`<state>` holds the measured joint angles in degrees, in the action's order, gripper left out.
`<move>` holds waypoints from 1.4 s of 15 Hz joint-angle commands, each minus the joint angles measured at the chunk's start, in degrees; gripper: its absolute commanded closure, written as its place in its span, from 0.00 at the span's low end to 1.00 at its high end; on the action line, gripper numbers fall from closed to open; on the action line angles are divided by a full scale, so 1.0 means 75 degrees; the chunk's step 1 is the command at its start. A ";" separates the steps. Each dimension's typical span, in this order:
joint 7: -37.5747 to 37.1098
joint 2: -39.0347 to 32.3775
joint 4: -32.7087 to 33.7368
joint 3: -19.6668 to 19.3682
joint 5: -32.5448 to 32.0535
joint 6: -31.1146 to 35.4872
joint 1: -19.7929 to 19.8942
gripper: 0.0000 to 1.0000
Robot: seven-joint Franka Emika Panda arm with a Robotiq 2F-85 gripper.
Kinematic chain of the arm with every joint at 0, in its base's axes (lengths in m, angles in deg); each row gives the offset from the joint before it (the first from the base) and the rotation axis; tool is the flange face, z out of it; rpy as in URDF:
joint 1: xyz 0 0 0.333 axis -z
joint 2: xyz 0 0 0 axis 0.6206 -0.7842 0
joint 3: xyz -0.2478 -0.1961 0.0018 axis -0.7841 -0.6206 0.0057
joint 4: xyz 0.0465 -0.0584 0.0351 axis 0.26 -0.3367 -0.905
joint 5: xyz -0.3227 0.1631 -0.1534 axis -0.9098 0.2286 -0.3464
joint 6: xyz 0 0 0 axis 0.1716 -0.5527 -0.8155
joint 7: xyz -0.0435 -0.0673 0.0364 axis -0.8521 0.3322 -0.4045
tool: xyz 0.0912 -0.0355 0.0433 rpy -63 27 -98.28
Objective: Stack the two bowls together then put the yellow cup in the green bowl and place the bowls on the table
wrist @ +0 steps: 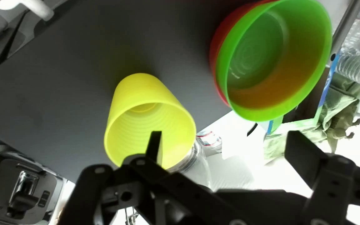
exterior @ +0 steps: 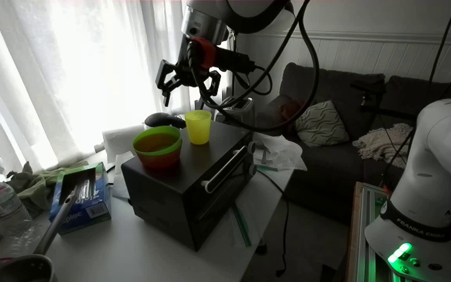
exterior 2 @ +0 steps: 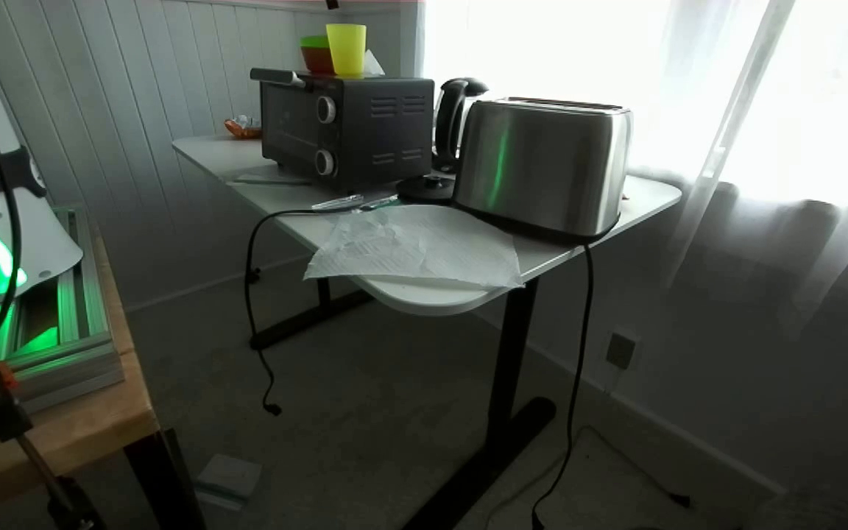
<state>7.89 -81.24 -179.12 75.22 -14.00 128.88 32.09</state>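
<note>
While the gripper (wrist: 225, 144) is spread wide, holding nothing, one yellow cup (wrist: 142, 122), upright on the black toaster oven (exterior: 198, 164), stands below and clear of the fingers (wrist: 153, 147), its mouth in the wrist view behind one finger rather than between both. Green bowl (wrist: 273, 59), nested in red bowl (exterior: 159, 161): also below, toward the opposite finger. Likely next requirement: gap brought over the cup.

The white arm (exterior: 425, 188) wears looping black cables (exterior: 316, 72) — and a black, angular pincer (wrist: 225, 148).
</note>
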 commanded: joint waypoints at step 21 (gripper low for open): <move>-0.0461 0.0046 -0.0597 -0.0243 -0.0527 -0.0686 0.0460 0.83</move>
<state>4.71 -81.65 -182.88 73.66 -18.62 123.35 36.13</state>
